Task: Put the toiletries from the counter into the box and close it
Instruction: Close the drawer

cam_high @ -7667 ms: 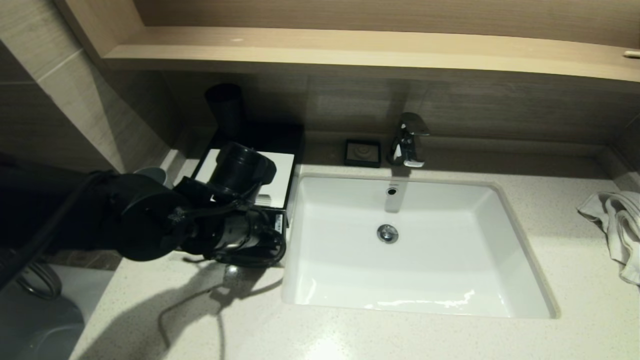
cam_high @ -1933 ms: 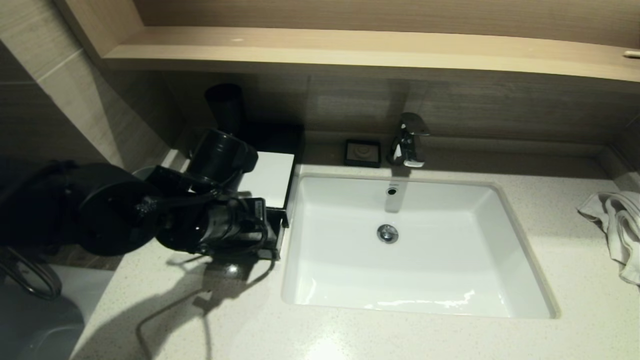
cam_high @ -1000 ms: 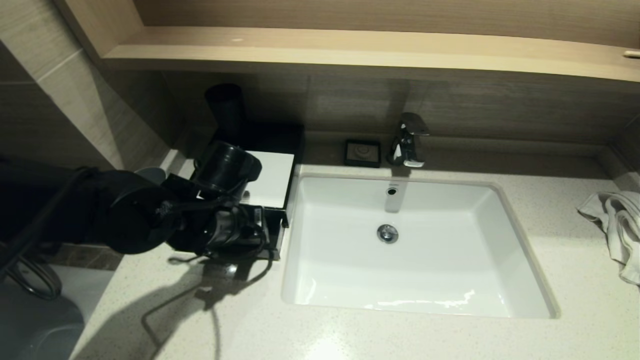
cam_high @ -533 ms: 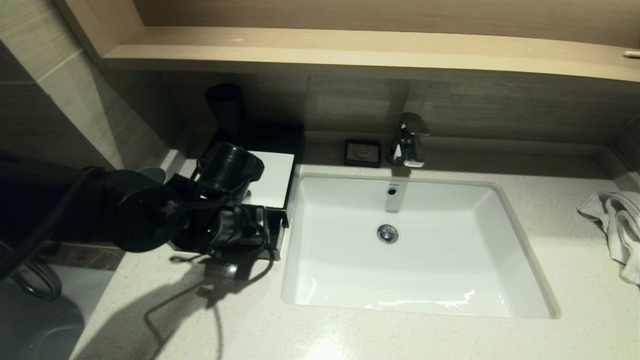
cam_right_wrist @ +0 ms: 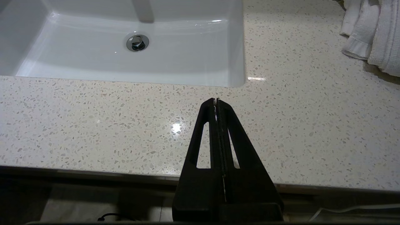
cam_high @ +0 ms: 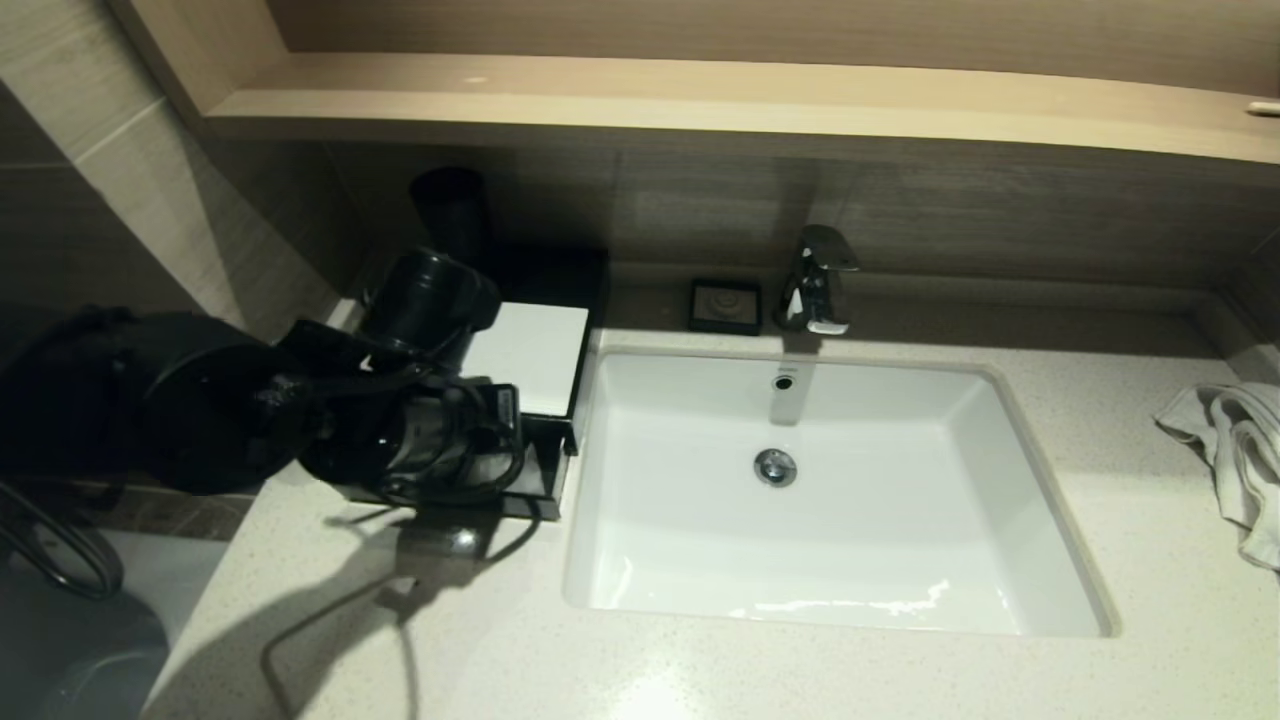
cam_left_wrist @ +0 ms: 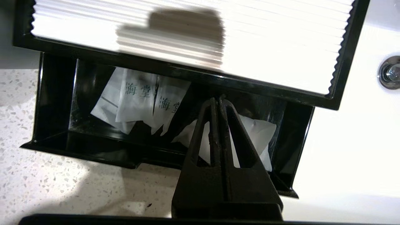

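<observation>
The black box [cam_high: 525, 352] with a white ribbed lid [cam_left_wrist: 187, 34] stands on the counter left of the sink. Its black drawer [cam_left_wrist: 53, 103] is pulled out toward me. Inside lie white toiletry packets with printed characters [cam_left_wrist: 140, 100] and another white packet [cam_left_wrist: 259, 134]. My left gripper [cam_left_wrist: 217, 100] is shut and empty, its tips over the drawer just in front of the lid's edge. My left arm [cam_high: 300, 410] covers the drawer in the head view. My right gripper [cam_right_wrist: 216, 100] is shut and empty, low over the counter's front edge.
The white sink [cam_high: 1040, 500] fills the middle of the counter, with a tap [cam_high: 820, 280] and a small black soap dish [cam_high: 726, 305] behind it. A black cup [cam_high: 452, 215] stands behind the box. A white towel [cam_high: 1235, 450] lies at the right.
My left arm has shifted left and a little toward the wall over the last half second. The drawer stays pulled out. The right arm has not moved.
</observation>
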Controlling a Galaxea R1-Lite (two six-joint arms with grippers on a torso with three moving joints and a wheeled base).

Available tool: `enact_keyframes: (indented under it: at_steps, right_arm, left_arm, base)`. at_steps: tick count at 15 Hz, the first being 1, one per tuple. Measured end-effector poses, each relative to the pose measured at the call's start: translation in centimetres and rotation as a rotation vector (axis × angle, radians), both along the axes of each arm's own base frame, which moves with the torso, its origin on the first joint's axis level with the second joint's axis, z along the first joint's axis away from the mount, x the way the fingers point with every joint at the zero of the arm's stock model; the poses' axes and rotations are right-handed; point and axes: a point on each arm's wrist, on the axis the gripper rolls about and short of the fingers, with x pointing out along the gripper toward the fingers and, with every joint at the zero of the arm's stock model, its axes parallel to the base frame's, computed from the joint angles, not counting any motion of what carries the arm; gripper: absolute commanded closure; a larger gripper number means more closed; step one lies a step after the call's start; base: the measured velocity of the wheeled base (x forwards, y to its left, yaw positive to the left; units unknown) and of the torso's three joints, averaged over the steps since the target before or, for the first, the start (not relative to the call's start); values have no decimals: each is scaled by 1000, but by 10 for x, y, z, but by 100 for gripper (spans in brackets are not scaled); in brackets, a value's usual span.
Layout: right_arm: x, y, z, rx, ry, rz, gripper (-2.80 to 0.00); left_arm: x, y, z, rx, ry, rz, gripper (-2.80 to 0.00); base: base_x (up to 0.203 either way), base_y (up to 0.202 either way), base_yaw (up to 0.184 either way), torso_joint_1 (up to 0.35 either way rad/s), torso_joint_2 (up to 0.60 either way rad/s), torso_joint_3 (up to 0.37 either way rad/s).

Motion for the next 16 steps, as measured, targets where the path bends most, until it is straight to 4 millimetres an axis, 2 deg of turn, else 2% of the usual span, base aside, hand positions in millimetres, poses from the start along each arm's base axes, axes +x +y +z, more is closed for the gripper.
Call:
enact_keyframes:
  at_steps: [6, 11, 16]
  right_arm:
    - [0, 0, 0, 0, 0, 0, 0]
    - [0, 0, 0, 0, 0, 0, 0]
    - [0, 0, 0, 0, 0, 0, 0]
  left_arm:
    - [-25, 6, 7, 6, 14, -28, 0]
    - [-62, 1, -12, 43, 93, -110, 0]
    - [-66, -1, -28, 74, 145, -121, 0]
  base:
    - [0, 0, 0, 0, 0, 0]
    - [0, 0, 0, 0, 0, 0]
    - [0, 0, 0, 0, 0, 0]
